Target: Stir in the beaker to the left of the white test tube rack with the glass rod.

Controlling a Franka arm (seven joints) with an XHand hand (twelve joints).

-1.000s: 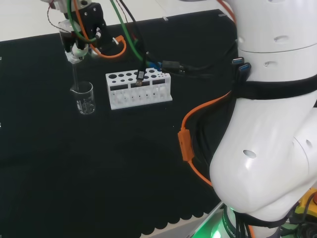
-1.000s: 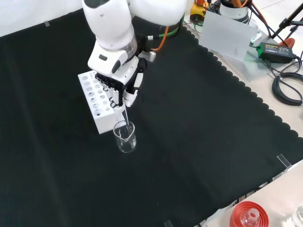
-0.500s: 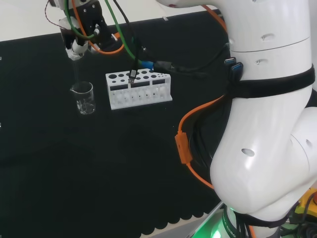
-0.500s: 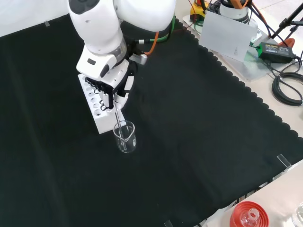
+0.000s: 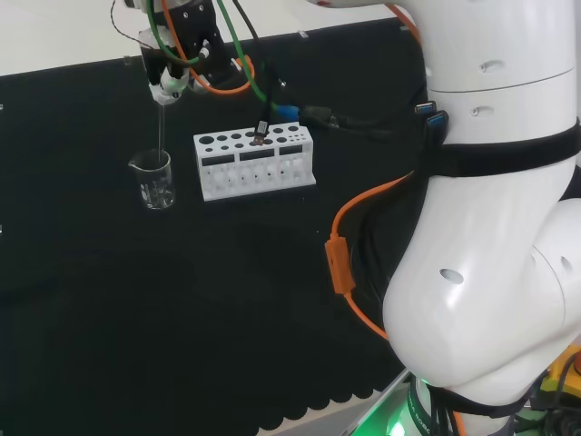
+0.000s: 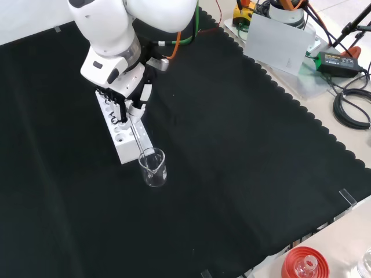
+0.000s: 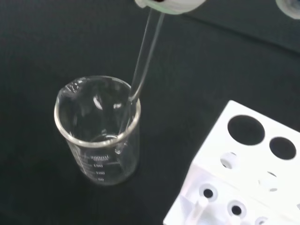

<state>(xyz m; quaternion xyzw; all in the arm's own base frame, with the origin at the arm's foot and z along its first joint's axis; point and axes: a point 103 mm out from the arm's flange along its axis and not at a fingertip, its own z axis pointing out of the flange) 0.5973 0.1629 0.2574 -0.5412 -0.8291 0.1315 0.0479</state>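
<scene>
Glass rod (image 6: 138, 136) hangs from the hand's (image 6: 124, 101) curled fingers, tip inside the beaker (image 6: 153, 168) below.

In the wrist view we see the white rack (image 7: 243, 183) cut off at the edge, the robot hand (image 7: 169, 4) as a blurred sliver, and the glass rod's (image 7: 145, 56) tip seemingly inside the beaker (image 7: 98, 133).
</scene>
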